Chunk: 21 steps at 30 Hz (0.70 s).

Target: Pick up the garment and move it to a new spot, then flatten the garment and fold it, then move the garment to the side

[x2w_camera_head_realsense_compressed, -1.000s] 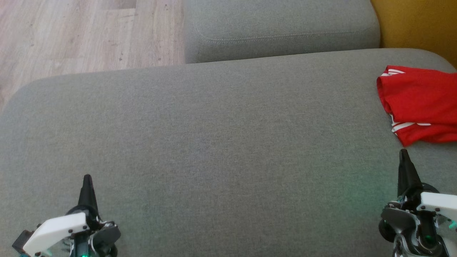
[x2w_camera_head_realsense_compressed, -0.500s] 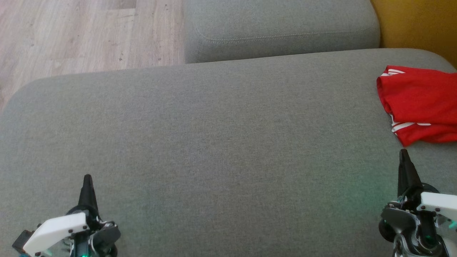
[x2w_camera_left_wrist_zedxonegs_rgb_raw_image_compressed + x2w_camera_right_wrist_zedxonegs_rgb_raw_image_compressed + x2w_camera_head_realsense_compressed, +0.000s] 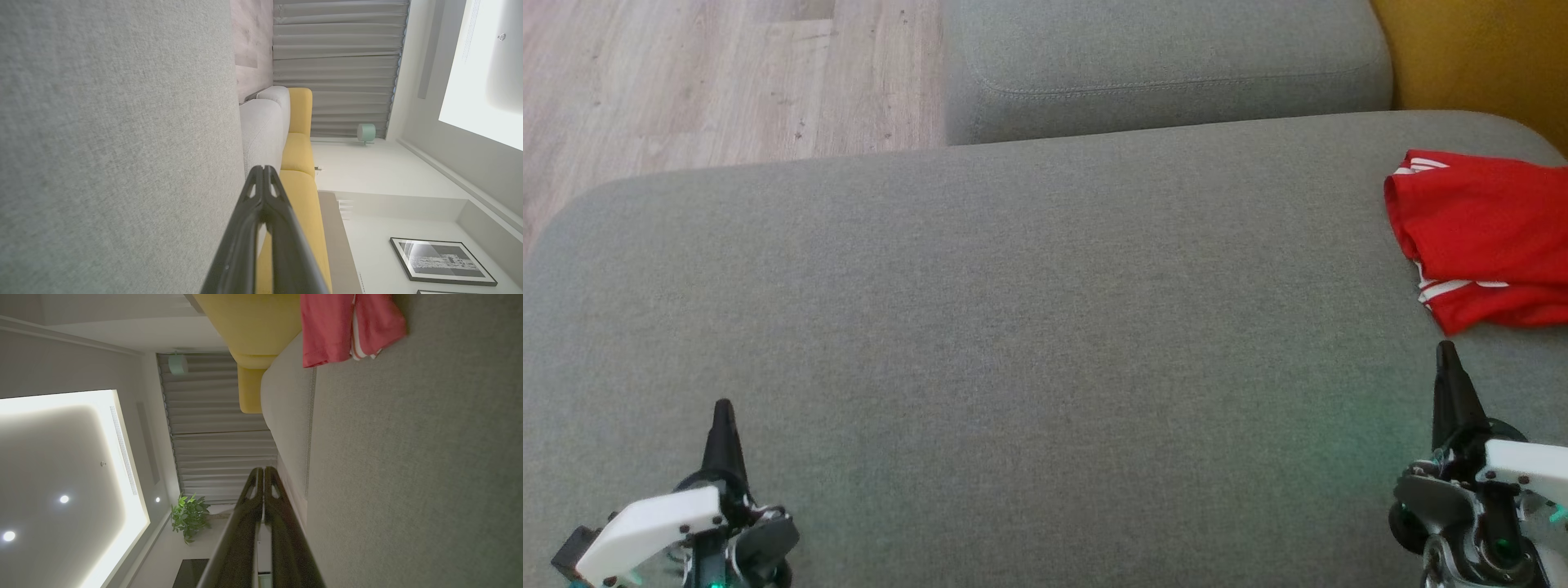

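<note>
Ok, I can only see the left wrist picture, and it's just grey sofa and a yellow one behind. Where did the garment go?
Observer: The red garment lies at the right edge of the grey sofa in the head view, partly cut off by the picture's border.
Operator: Is a pincer holding it?
Observer: No. The right pincer is shut and empty, and its tip sits just short of the garment's near corner.
Operator: Is it all red?
Observer: Not quite. It has white stripes along its edges.
</note>
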Available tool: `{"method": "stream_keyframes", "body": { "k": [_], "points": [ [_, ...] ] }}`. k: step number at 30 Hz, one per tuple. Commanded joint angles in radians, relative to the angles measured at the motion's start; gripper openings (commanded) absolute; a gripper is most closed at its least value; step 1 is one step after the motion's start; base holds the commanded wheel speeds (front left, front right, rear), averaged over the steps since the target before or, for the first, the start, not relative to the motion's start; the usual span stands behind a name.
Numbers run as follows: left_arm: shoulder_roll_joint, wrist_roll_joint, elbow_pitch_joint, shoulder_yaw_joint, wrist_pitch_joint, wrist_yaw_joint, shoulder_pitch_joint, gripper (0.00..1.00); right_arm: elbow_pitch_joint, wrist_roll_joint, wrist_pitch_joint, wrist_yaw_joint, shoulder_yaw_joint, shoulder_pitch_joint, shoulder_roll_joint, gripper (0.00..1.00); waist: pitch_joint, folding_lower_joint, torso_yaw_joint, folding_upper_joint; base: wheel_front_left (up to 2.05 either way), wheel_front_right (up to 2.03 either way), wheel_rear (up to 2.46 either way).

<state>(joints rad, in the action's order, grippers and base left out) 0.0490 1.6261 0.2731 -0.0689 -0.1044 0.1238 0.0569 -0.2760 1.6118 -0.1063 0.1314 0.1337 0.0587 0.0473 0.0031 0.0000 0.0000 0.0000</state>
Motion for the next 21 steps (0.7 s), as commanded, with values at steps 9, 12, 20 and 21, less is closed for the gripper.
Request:
{"method": "stream_keyframes", "body": {
  "k": [9,12,20,21],
  "points": [
    [0.004,-0.015,-0.028,-0.041,-0.006,0.007,0.051,0.0,0.031,-0.003,-0.007,-0.001,-0.02,0.049,0.004,0.0,0.0,0.0,0.0,0.0,0.0,0.0,0.0],
    [0.004,-0.015,-0.028,-0.042,-0.006,0.007,0.051,0.0,0.031,-0.003,-0.007,-0.001,-0.02,0.049,0.004,0.0,0.0,0.0,0.0,0.0,0.0,0.0,0.0],
    [0.004,-0.015,-0.028,-0.042,-0.007,0.007,0.051,0.0,0.031,-0.003,-0.007,-0.001,-0.02,0.049,0.004,0.0,0.0,0.0,0.0,0.0,0.0,0.0,0.0],
    [0.004,-0.015,-0.028,-0.042,-0.007,0.007,0.051,0.0,0.031,-0.003,-0.007,-0.001,-0.02,0.049,0.004,0.0,0.0,0.0,0.0,0.0,0.0,0.0,0.0]
  ]
}}
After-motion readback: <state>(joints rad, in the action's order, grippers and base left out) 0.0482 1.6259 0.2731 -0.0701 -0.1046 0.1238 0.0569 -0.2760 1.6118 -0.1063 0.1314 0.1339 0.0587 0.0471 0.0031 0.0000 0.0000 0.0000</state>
